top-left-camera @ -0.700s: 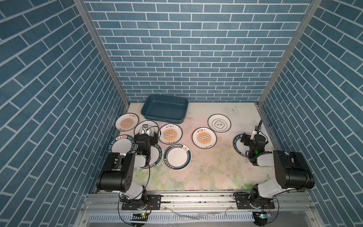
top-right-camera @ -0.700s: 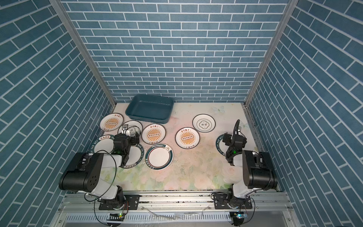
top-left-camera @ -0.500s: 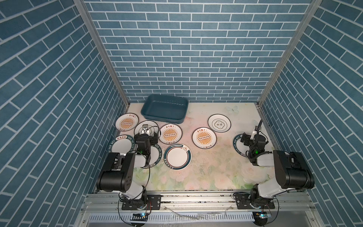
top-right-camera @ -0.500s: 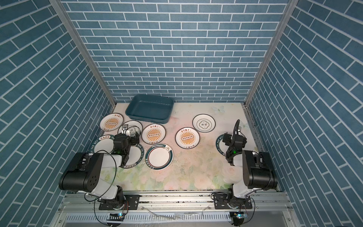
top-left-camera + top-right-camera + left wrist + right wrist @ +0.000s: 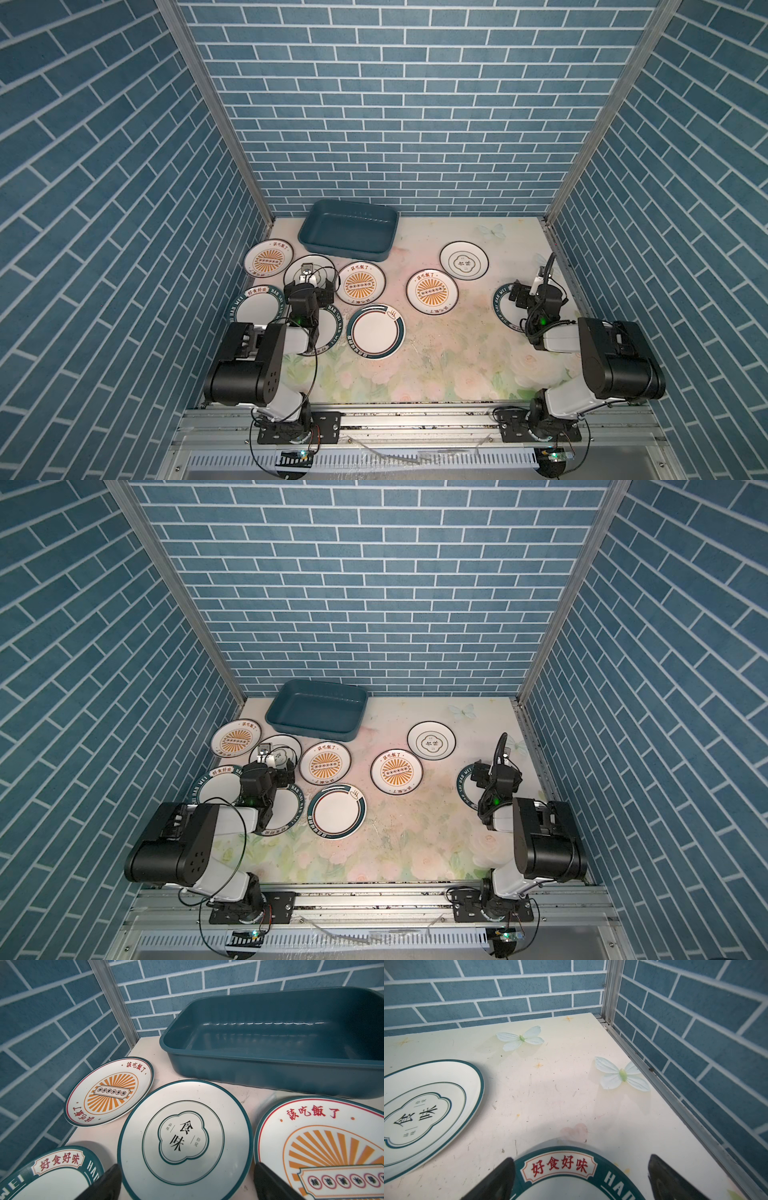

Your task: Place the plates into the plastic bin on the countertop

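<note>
Stillness is the only news. Against the frames from a moment back, neither arm has shifted and no plate has moved. I take it the first pick has not begun.

Left end effector [image 5: 187, 1181]: fingers spread wide, holding nothing, low over the near rim of an emblem plate [image 5: 182, 1138]. I cannot tell whether they touch it. Straight ahead, just beyond that plate, sits the plastic bin [image 5: 270, 1076], empty, close to the back wall. One sunburst plate [image 5: 110, 1091] lies ahead to its left and a second sunburst plate [image 5: 332, 1147] is just beside it on the right.

Right end effector [image 5: 581, 1180]: fingers also spread and empty, poised over the far rim of a lettered-band plate [image 5: 562, 1165]. Another emblem plate [image 5: 425, 1109] lies ahead to its left, clear of it. The bin is well apart from this end effector, across the tabletop [image 5: 550, 1095].

Both top views give me nine plates, all flat on the tabletop and none in the bin. One is partly hidden under the left arm.

My reading is that the whole job remains. The left side has the short carry, so I would start with the emblem plate. A plate lying flat offers only a thin rim, so I expect the grip to be the tricky part.
</note>
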### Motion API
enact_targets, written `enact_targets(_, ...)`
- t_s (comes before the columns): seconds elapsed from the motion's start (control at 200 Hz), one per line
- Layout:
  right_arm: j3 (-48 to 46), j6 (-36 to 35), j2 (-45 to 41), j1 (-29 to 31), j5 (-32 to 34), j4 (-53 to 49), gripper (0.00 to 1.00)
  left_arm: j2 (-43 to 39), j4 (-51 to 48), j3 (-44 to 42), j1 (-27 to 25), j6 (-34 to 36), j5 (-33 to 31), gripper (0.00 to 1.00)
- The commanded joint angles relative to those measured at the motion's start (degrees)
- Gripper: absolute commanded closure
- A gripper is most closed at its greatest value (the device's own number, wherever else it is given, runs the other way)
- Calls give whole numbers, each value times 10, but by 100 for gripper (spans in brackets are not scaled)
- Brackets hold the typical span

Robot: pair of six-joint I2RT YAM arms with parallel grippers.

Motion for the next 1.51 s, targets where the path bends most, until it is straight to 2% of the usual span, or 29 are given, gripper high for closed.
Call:
enact_targets(0.0,4,-8,1,-1,-6,8,1,0,-2,4,1,-4,4,0)
enact_targets(0.73,3,-8,-6,-1,-10,7,1,-4,-1,2,1,-4,4,0)
enact_targets(0.815,23,-18,-47,-1,-33,-63,1,-27,-37,12,1,-2,15,0)
enact_targets(0.905,80,-21,-111,0,-63,-219,1,-78,-145,55,-1,15,44,0)
enact_targets(0.995,146,14,-158,-1,-79,-338,1,-131,-296,125,-8,2,53,1)
enact_targets(1.08,199,48,-185,-1,-126,-415,1,-167,-419,192,-14,-52,54,0)
enact_targets(1.145,242,105,-194,0,-147,-476,1,-191,-483,237,-30,-101,51,0)
enact_targets(1.17,257,128,-196,-1,-149,-499,1,-198,-500,251,-40,-120,47,0)
enact_targets(1.245,301,191,-195,0,-209,-554,1,-219,-545,289,-83,-163,28,0)
enact_targets(1.355,349,292,-186,0,-316,-593,1,-238,-582,333,-162,-220,-6,0)
enact_targets(1.5,406,410,-169,18,-417,-620,1,-236,-597,379,-234,-354,-12,0)
